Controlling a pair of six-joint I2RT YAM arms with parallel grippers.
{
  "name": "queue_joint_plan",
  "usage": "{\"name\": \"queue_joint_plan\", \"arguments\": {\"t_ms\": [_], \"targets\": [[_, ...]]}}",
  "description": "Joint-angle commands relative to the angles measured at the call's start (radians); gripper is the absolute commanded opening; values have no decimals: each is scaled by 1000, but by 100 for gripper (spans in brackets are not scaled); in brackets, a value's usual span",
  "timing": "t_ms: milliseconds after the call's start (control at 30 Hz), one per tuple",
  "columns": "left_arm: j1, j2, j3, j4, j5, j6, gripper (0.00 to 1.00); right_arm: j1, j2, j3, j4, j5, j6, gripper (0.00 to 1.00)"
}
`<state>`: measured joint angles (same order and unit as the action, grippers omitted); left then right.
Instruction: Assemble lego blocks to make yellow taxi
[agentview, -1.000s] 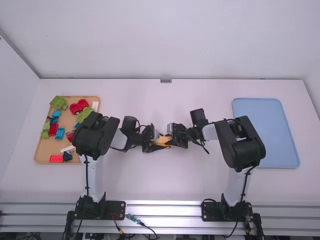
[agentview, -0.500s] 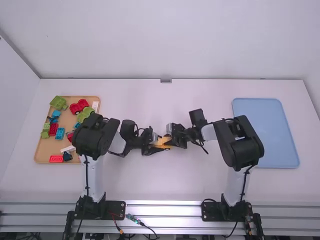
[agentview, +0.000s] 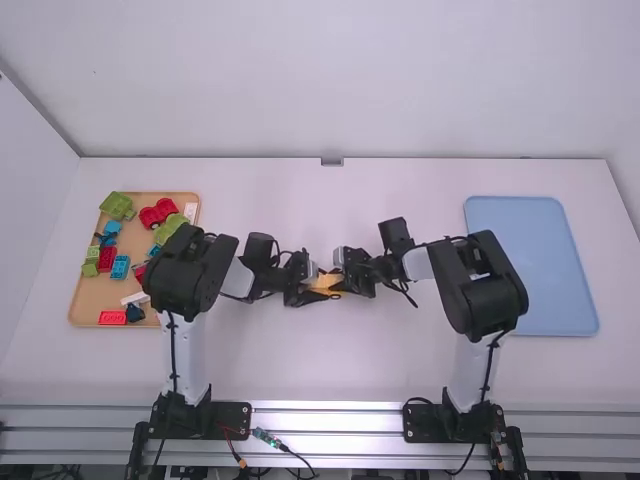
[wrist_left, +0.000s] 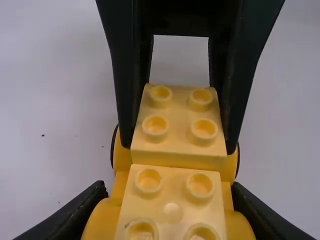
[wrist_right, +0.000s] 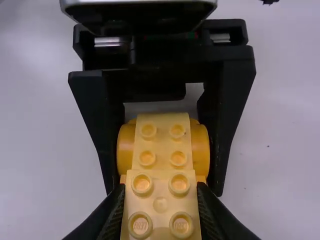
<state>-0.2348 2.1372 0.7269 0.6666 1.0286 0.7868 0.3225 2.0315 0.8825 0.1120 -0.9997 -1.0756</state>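
I could pass along the far side of the table (agentview: 330, 190), but my left arm (agentview: 190, 270) and right arm (agentview: 488, 290) bar the middle, meeting at the yellow blocks (wrist_left: 180, 140).

Between the left hand (agentview: 318, 293) and the right hand (agentview: 343, 281), the yellow lego piece (wrist_left: 172, 182) looked like smooth plastic, faintly glossy. Both hands looked matt black. Beneath them, the white bench (agentview: 330, 360) looked smooth and matt.

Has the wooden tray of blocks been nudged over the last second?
No. In the high view the wooden tray lies where it did, unchanged partly under the left arm.
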Motion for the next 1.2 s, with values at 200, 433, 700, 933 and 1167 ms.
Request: {"name": "queue_joint_plan", "arguments": {"t_ms": [200,433,700,933,1167], "targets": [[-8,14,-39,60,-80,-40,45,19,26,3,-12,3,-5,51],[-7,14,-64,113,-79,-41,46,19,26,3,-4,2,-1,76],[-7,14,-25,13,-77,-18,48,-40,-9,3,-11,-72,-10,99],[-8,14,-5,-35,-77,-7,47,-95,-44,3,-13,-137,-29,29],[-8,14,-33,21,-80,-7,41,-63,-42,2,-15,-141,-41,0]]}}
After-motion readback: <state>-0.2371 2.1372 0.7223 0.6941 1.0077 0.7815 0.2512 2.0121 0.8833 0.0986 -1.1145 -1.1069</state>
